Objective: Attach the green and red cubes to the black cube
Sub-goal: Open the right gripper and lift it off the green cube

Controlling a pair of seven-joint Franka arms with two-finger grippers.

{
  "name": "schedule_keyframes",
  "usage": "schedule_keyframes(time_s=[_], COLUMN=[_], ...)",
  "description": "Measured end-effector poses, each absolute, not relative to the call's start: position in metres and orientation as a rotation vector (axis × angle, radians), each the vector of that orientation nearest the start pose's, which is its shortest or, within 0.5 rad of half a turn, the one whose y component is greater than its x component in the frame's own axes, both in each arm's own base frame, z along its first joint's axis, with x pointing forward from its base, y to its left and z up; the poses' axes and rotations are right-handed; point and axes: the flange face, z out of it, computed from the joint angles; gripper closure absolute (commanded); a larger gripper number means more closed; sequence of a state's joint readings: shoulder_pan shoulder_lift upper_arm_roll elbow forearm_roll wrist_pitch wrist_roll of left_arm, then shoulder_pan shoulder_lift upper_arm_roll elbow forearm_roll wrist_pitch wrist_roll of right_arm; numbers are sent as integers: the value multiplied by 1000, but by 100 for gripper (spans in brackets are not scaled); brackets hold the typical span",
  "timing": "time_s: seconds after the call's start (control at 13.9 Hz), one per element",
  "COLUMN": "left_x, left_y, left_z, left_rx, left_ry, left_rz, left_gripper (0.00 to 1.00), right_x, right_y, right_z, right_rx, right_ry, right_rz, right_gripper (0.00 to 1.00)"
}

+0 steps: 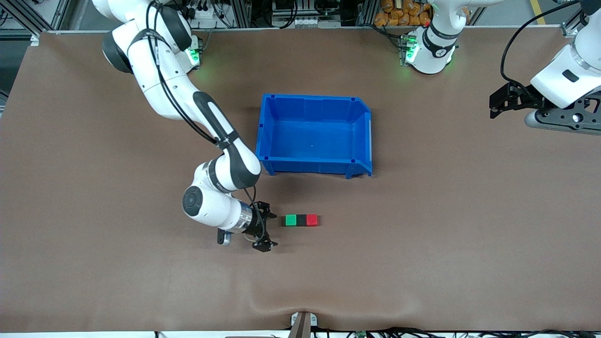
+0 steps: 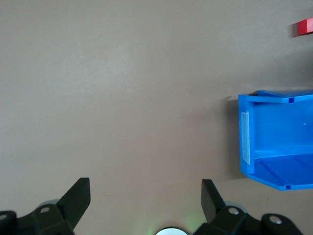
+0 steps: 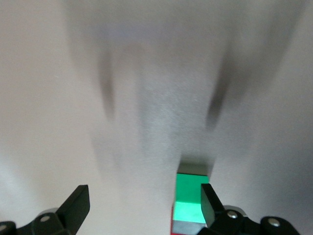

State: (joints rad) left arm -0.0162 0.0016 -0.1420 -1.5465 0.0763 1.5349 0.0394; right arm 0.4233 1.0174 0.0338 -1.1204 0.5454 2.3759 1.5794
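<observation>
The green cube (image 1: 291,219), the black cube (image 1: 301,219) and the red cube (image 1: 312,219) lie touching in one row on the brown table, black in the middle. My right gripper (image 1: 268,228) is open and empty, low beside the row's green end, apart from it. In the right wrist view the green cube (image 3: 191,196) shows beside one finger of the open right gripper (image 3: 144,196). My left gripper (image 1: 494,107) waits open and empty over the left arm's end of the table. The left wrist view shows it (image 2: 145,186) open, with the red cube (image 2: 305,27) at the frame's edge.
An empty blue bin (image 1: 361,117) stands mid-table, farther from the front camera than the cube row; it also shows in the left wrist view (image 2: 244,137). Both arm bases stand along the back edge.
</observation>
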Motion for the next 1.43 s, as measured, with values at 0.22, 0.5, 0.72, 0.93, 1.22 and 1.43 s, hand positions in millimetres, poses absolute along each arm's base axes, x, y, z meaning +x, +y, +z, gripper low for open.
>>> schedule_keyframes(time_s=[0.22, 0.5, 0.72, 0.93, 1.22, 1.43], left_x=[547, 548, 547, 547, 547, 547], left_y=[-79, -81, -82, -82, -82, -82], left_z=[631, 630, 630, 630, 630, 630], left_rx=[-3051, -3055, -3055, -3055, -3055, -3055], left_ry=[292, 247, 248, 250, 250, 249], left_rz=[10, 12, 12, 12, 12, 12], left_gripper=[0, 0, 0, 0, 0, 0], right_x=[726, 741, 751, 757, 757, 754], right_y=[324, 293, 261, 240, 217, 200], right_z=[228, 270, 301, 328, 351, 371], right_rx=[-1927, -1891, -1872, -1850, -1953, -2083], right_ry=[1841, 1845, 1860, 1858, 1857, 1763], right_rz=[335, 338, 353, 330, 270, 265], right_gripper=[0, 0, 0, 0, 0, 0])
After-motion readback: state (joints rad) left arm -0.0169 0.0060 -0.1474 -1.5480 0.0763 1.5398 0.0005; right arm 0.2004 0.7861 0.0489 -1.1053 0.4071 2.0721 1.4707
